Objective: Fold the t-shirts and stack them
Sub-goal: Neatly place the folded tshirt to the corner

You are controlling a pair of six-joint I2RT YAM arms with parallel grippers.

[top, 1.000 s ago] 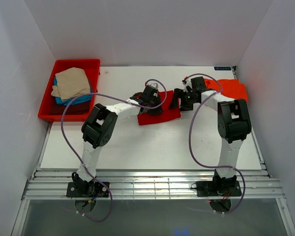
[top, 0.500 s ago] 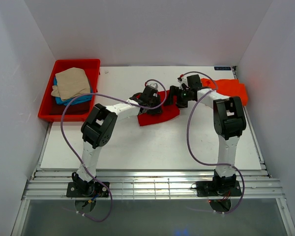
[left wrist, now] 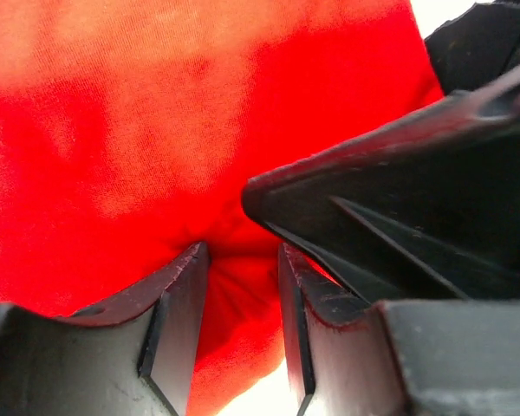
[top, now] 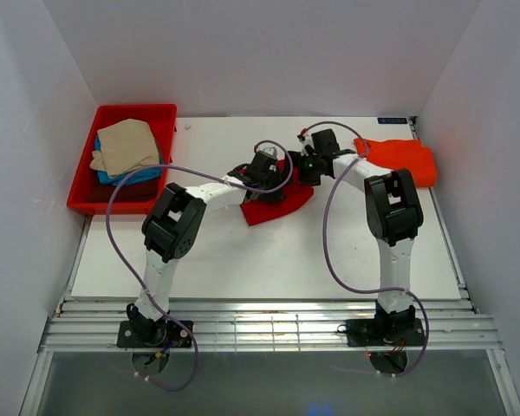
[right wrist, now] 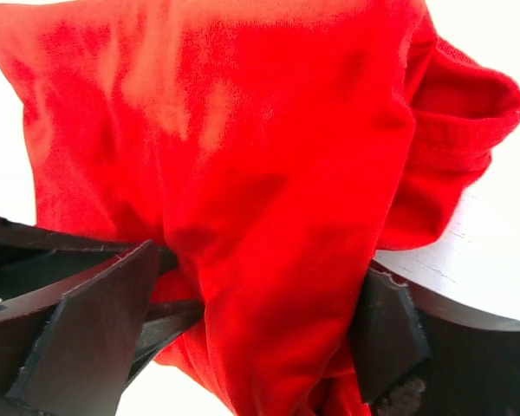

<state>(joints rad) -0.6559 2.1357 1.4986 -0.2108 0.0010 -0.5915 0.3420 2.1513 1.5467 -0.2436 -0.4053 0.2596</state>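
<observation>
Swinging left across the table (top: 269,251), the right gripper (right wrist: 260,260) has closed most of the gap to the left gripper (left wrist: 241,251). The bright red shirt (top: 277,201) has gone from a flat rectangle to a lopsided fan, with its right edge pulled up and over. The left arm has hardly shifted.

Both tools are at the same garment, but only the left one holds it. From the left wrist, the left gripper's fingers (left wrist: 178,321) sit nearly together, with a thin pleat of red cloth nipped between them. From the right wrist, the fingers (right wrist: 95,338) stand wider, and a thick bunch of shirt, hem included, fills the space. It looks loose rather than clamped yet, though the cloth hides the contact.

The next move turns on how the shirt lies between the tools. It sits in the middle of the table's far half, and its held edge runs between the two grippers, which are just beside each other. Its loose body spreads toward the near side. I judge that the crease will run roughly near-to-far, so the right gripper should carry its edge further left and lay it down past the left one's pinch. With the tools this close, a knock between them is the main risk.

Well apart on the right lies the orange-red shirt (top: 399,160). The tray (top: 80,195) at far left holds a beige shirt (top: 126,146) on a blue shirt (top: 134,178), and the left arm is the nearer to it.
</observation>
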